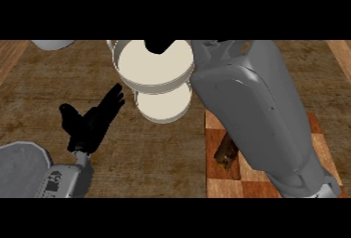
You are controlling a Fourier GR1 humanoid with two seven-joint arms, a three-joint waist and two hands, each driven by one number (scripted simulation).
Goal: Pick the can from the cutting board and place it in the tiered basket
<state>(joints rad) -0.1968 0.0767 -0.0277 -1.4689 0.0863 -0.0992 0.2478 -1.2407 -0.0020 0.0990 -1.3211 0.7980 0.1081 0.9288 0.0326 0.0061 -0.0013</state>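
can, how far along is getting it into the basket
Done: nothing sure, no can shows in the tiered basket. In hand: right hand is over its top tier, contents hidden. A brown thing on the cutting board may be the can. Remaining: placing it.

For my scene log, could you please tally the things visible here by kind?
Hands: 2, left hand and right hand
Tiered basket: 1
Cutting board: 1
Dark brown item on the board: 1
Pale item at the top-left edge: 1
Total: 6
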